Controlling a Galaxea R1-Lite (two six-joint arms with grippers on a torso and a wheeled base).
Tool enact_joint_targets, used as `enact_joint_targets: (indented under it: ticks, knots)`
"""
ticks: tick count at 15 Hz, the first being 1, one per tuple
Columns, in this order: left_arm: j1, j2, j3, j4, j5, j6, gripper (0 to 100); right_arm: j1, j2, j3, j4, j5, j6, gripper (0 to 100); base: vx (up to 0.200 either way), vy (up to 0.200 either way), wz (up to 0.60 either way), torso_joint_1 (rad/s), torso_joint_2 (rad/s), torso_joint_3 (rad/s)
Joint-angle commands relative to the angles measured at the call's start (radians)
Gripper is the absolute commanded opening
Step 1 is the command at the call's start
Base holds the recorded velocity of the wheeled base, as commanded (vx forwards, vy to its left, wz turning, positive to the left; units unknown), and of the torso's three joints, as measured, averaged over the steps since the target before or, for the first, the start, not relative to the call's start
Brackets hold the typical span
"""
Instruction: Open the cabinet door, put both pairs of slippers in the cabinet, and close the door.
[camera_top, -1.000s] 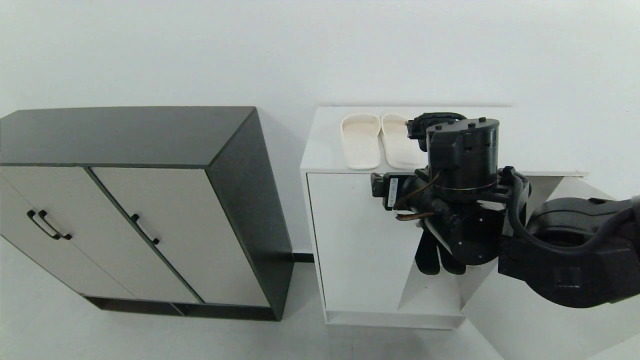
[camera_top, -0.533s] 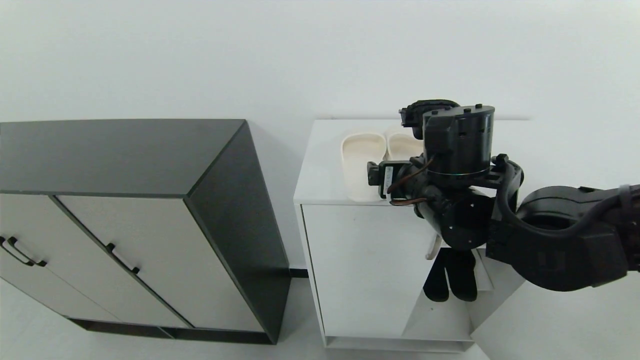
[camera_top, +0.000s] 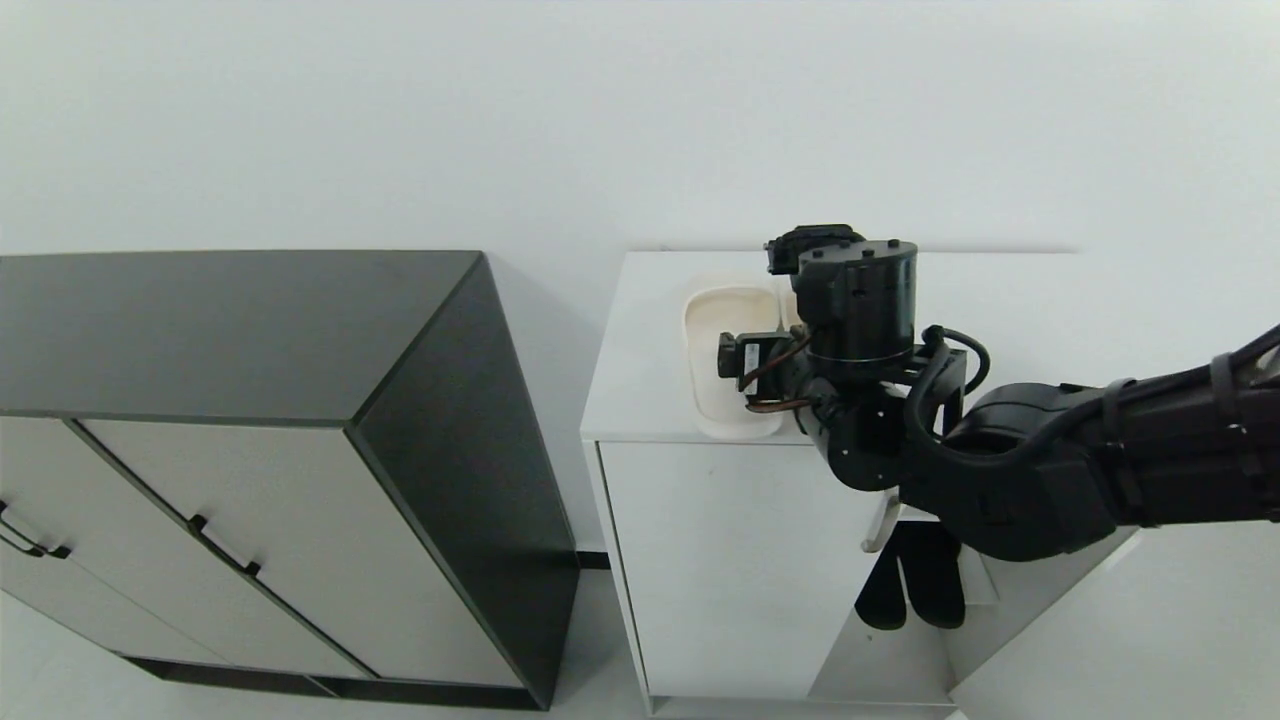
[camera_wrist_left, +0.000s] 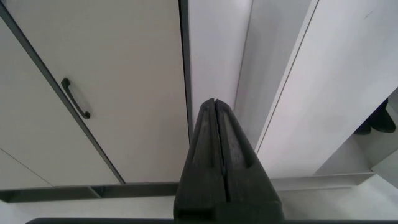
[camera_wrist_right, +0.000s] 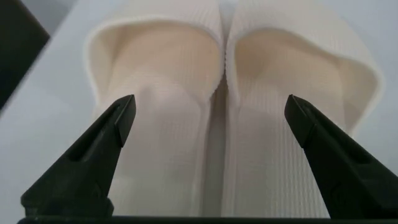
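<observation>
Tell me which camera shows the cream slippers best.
Right wrist view: the cream slippers lie close, framed by the open right gripper. Head view: the right arm covers most of them. Left wrist view: cabinet doors instead.

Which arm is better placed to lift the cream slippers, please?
Right: the right pincer is open over the cream slippers on the white cabinet; the left pincer is shut, by the grey cabinet door.

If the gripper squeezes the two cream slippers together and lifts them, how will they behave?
The cream slippers look thick and foamy, so probably light and slightly squashy. Their ribbed surface should resist slipping. Lying flat side by side, they will hardly roll.
</observation>
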Motion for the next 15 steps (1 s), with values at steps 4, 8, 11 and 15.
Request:
enact_joint_targets:
  ticks: [4,8,11,15]
  knots:
    - [0.000,0.000,0.000,-0.001,0.000,0.000,0,-0.042,0.095,-0.099,-0.002,0.003,-0.023,100,0.000,0.000,0.00,0.000,0.00,0.000]
    - [0.000,0.000,0.000,0.000,0.000,-0.001,0,-0.068,0.121,-0.159,-0.002,0.004,-0.051,100,0.000,0.000,0.00,0.000,0.00,0.000]
    - [0.000,0.000,0.000,-0.001,0.000,-0.001,0,-0.071,0.130,-0.199,0.001,0.004,-0.071,0,0.000,0.000,0.00,0.000,0.00,0.000]
    - [0.000,0.000,0.000,-0.001,0.000,-0.001,0,-0.071,0.138,-0.213,-0.001,0.004,-0.086,0,0.000,0.000,0.00,0.000,0.00,0.000]
